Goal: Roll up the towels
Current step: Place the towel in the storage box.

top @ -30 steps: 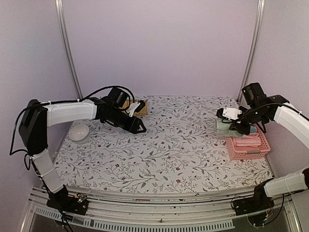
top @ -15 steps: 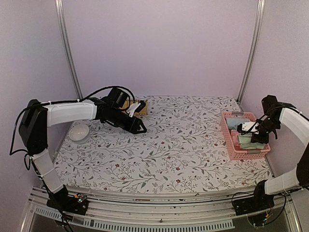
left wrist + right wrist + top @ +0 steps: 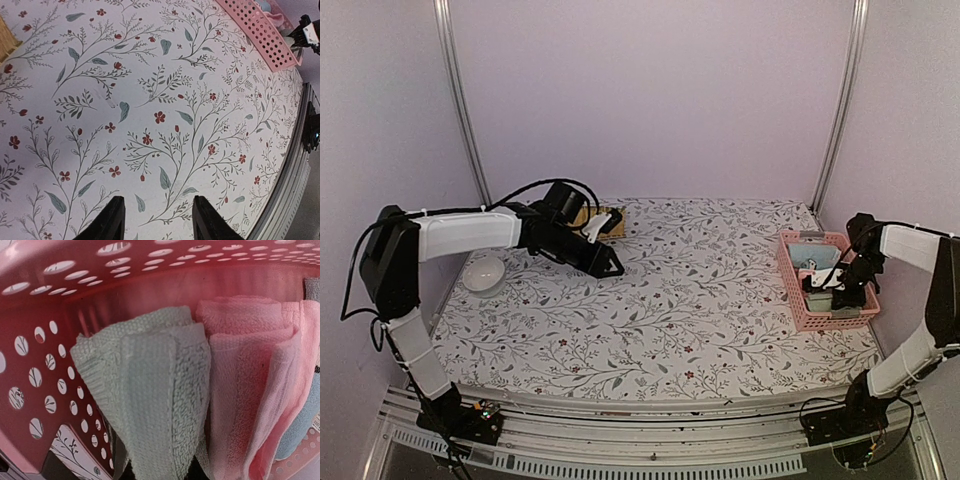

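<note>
Pinched narrowly by the right fingers (image 3: 835, 292) inside the pink perforated plastic basket (image 3: 45, 365), the rolled sage-green terry towel (image 3: 150, 390) could unroll once released; the left fingers (image 3: 114, 220) hover half-open, empty.

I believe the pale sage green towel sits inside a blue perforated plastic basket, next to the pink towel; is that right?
Not quite: the perforated plastic basket is pink, not blue. The right wrist view shows the pale sage green towel inside it, next to the pink towel.
</note>
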Motion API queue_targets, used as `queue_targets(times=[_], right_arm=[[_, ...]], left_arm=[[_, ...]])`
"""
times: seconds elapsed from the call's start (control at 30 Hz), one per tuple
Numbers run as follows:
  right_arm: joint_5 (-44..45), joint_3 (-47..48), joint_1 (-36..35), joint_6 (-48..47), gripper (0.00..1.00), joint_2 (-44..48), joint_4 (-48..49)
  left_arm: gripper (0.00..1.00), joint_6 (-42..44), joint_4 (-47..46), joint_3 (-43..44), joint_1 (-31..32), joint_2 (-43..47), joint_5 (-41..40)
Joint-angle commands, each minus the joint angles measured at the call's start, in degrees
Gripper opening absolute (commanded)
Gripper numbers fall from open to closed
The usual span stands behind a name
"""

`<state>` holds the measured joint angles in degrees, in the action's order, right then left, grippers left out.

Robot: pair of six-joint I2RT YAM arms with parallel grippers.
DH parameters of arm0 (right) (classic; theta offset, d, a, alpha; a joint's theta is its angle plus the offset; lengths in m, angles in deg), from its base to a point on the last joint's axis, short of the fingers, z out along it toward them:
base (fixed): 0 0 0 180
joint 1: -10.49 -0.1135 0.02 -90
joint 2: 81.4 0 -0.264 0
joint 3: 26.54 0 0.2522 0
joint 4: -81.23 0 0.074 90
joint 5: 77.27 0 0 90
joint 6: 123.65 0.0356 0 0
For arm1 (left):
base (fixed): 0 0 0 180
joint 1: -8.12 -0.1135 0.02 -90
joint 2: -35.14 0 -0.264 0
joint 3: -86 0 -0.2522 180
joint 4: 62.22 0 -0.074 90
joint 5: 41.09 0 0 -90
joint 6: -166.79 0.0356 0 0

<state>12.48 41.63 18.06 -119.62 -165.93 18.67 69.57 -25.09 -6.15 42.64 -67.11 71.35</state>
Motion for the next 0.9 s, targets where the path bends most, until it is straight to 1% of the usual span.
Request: queue_targets(times=[0.0,0.07,0.2,0.27,0.37,0.57,0.7,0.87], right_arm=[[0.5,0.5,0.5,-0.5,0.09,-1.4,3.4],[0.6,0.5,0.6,-0.6,0.11,-2.1,4.2],[1.4,0.0,0.7,-0.9,0.17,-3.1,5.3],[1.7,-0.1,0.8,-1.0,0.18,-3.2,5.4],[1.7,0.1,0.8,-0.9,0.29,-2.9,4.8],[2.3,0.0,1.0,-1.2,0.43,-1.0,3.6],[2.9,0.1,1.0,-0.8,0.51,-0.1,1.5],[3.8,0.7,1.4,-1.0,0.55,0.9,-0.5]], left_arm=[[0.48,0.2,-0.4,-0.6,-0.4,-1.3,0.3],[0.48,0.3,-0.4,-0.6,-0.4,-1.5,0.4],[0.48,0.3,-0.4,-0.6,-0.4,-1.5,0.5],[0.48,0.2,-0.4,-0.5,-0.4,-1.5,0.5],[0.48,0.3,-0.4,-0.5,-0.4,-1.5,0.6],[0.48,0.3,-0.2,-0.4,-0.4,-1.7,1.0],[0.48,0.3,-0.1,-0.3,-0.4,-1.7,1.2],[0.48,0.3,0.0,-0.3,-0.5,-1.7,1.6]])
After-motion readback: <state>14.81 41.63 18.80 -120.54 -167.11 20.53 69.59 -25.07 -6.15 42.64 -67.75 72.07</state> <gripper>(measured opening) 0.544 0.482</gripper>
